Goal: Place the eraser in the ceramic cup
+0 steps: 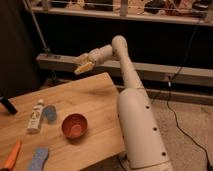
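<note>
The ceramic cup (75,126) is a low red-orange bowl with a paler inside, standing upright on the wooden table (95,97). Nothing shows inside it. A small blue-grey piece (49,113) lies left of the cup, next to a white bottle (35,116). A longer blue-grey flat block (37,159) lies at the front left edge. I cannot tell which of the two is the eraser. My gripper (82,65) hangs in the air above the table's far edge, well behind and above the cup, touching nothing on the table.
An orange tool (12,156) lies at the front left corner. A black object (7,105) sits at the table's left edge. My white arm and base (142,130) stand at the table's right side. A metal rail and shelf (160,70) run behind.
</note>
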